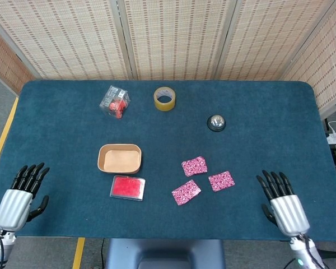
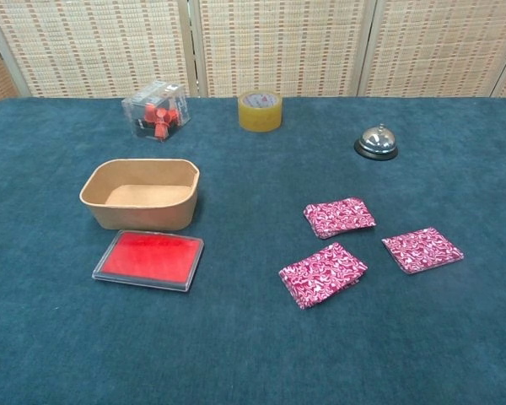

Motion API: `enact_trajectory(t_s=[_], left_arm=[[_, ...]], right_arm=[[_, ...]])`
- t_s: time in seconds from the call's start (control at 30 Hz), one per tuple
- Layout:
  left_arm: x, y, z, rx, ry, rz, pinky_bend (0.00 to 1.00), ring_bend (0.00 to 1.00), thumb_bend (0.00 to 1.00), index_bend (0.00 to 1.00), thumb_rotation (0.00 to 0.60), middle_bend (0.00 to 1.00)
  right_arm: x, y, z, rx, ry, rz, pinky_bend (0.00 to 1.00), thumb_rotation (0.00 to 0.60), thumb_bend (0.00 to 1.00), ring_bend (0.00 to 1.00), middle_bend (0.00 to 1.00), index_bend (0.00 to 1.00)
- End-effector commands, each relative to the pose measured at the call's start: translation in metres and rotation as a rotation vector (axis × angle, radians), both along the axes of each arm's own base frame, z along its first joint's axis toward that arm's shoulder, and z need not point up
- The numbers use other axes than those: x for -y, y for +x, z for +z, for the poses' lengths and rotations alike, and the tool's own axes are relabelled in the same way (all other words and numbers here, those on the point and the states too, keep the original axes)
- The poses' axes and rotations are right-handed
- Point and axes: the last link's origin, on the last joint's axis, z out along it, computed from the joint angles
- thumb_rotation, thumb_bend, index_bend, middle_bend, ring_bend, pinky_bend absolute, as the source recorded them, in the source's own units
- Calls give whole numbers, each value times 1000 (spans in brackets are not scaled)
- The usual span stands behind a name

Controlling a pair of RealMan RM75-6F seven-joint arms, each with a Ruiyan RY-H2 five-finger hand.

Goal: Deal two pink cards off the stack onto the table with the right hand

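Pink cards (image 1: pixel 185 191) already lie dealt beside the stack (image 1: pixel 194 166) (both seemingly placed), so keep the empty, spread-fingered right hand (image 1: pixel 286 206) clear.

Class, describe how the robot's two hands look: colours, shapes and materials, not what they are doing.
Both the left hand and right hand have a ribbed silver-white back shell and slim black fingers. A dark cable runs from each wrist.

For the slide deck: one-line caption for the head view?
Three pink card piles lie apart on the blue table; both hands, left and right, rest open at its near edge.
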Motion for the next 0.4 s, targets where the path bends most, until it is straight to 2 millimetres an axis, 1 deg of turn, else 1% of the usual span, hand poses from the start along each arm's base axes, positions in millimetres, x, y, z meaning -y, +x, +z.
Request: enact_trajectory(t_s=[0.03,0.13,0.23,0.4], left_arm=[[2,2,-1,-6,-25,32,8,0,458,0,600,0],[3,5,2,5,-26,21,9,0,459,0,600,0],[4,4,3,3,-13,24,10,0,459,0,600,0],[6,2,4,-5,-15,32,10,0,458,0,600,0]], right_arm=[[-11,-10,16,14,-29,17,0,600,300,0,0,0],[-9,-7,11,14,-25,33,0,600,300,0,0,0],[-8,-6,7,13,10,33,0,600,300,0,0,0],[-12,-6,12,22,7,18,0,600,300,0,0,0]])
